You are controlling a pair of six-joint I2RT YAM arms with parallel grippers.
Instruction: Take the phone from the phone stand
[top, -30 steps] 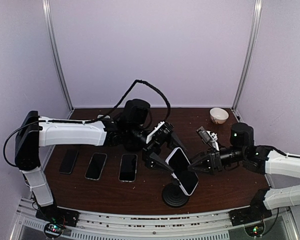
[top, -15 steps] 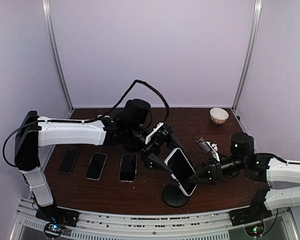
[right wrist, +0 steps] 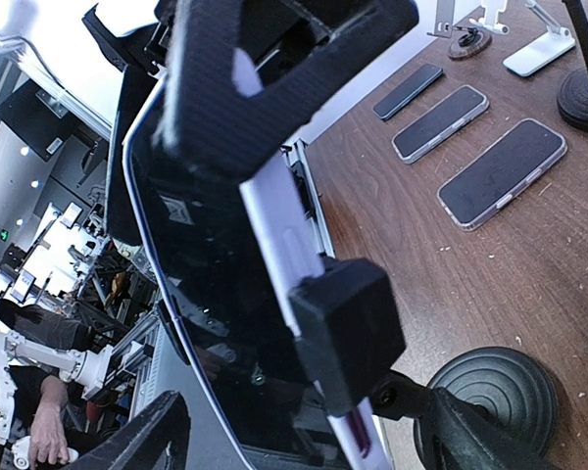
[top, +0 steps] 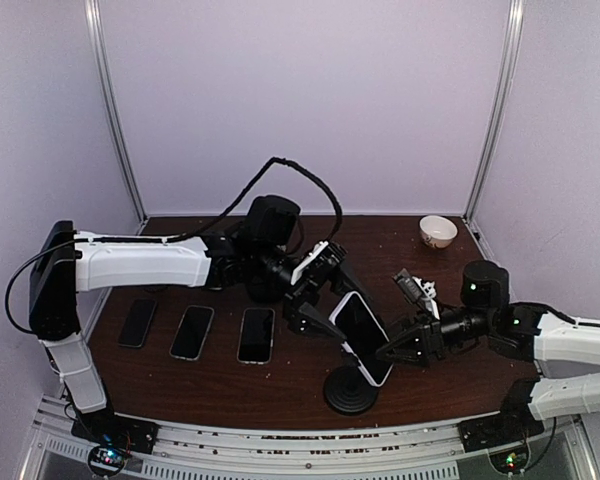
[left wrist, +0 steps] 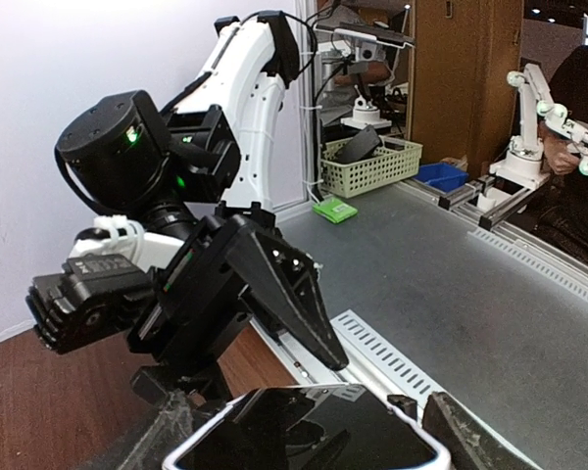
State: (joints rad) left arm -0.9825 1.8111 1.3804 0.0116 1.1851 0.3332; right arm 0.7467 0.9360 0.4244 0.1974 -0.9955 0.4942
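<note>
The phone [top: 361, 335], dark screen in a white case, sits tilted in the clamp of a black stand with a round base [top: 351, 392]. My left gripper [top: 338, 310] is open, with a finger on each side of the phone's upper end. In the left wrist view the phone [left wrist: 309, 436] lies between the fingers [left wrist: 162, 436]. My right gripper [top: 388, 350] is open at the phone's right side. In the right wrist view the phone [right wrist: 216, 284], the stand clamp [right wrist: 348, 333] and the base [right wrist: 490, 392] fill the space between its fingers [right wrist: 142, 436].
Three spare phones [top: 192, 331] lie flat in a row on the left of the brown table; they also show in the right wrist view [right wrist: 500, 171]. A small white bowl [top: 438, 231] stands at the back right corner. Walls enclose the table on three sides.
My right gripper has barely moved at the phone's right side. The left gripper has stayed at the phone's upper end.
</note>
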